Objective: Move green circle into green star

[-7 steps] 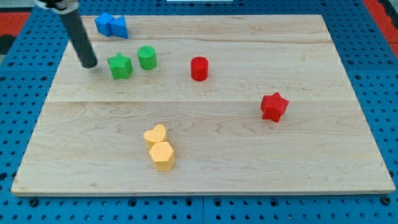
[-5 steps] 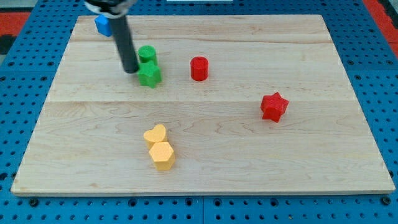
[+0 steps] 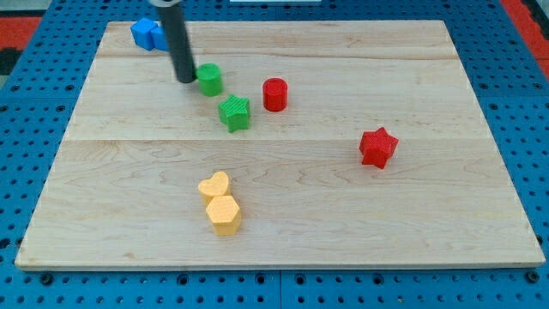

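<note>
The green circle (image 3: pixel 210 79) sits on the wooden board in the upper left part of the view. The green star (image 3: pixel 234 113) lies just below and to its right, a small gap apart from it. My tip (image 3: pixel 186 79) rests on the board right beside the green circle's left side, close to or touching it. The dark rod rises from the tip toward the view's top.
A red cylinder (image 3: pixel 274 94) stands right of the green star. A red star (image 3: pixel 377 147) is at the right. A yellow heart (image 3: pixel 214 185) and a yellow hexagon (image 3: pixel 224 215) touch at the bottom centre. Blue blocks (image 3: pixel 148 34) sit top left, partly behind the rod.
The green star has slid right and down, from left of the green circle to below it on the right. My tip swept right, then came back up to the circle's left side.
</note>
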### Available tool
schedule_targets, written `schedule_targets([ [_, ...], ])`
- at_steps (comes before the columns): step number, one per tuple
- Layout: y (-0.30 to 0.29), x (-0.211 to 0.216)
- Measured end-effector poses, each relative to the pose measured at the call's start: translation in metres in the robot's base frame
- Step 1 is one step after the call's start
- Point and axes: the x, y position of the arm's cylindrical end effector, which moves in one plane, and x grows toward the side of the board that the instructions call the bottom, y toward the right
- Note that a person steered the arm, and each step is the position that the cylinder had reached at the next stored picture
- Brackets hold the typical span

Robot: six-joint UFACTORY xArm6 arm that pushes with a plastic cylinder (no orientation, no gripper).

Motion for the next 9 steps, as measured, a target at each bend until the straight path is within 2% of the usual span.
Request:
schedule_targets([
  [2, 0.045, -0.026],
  [3, 0.074, -0.001],
  [4, 0.065, 0.014],
  [5, 0.044, -0.013],
  [6, 0.025, 0.007],
  [7, 0.073, 0.032],
  [8, 0.063, 0.042],
  [9, 0.089, 0.057],
])
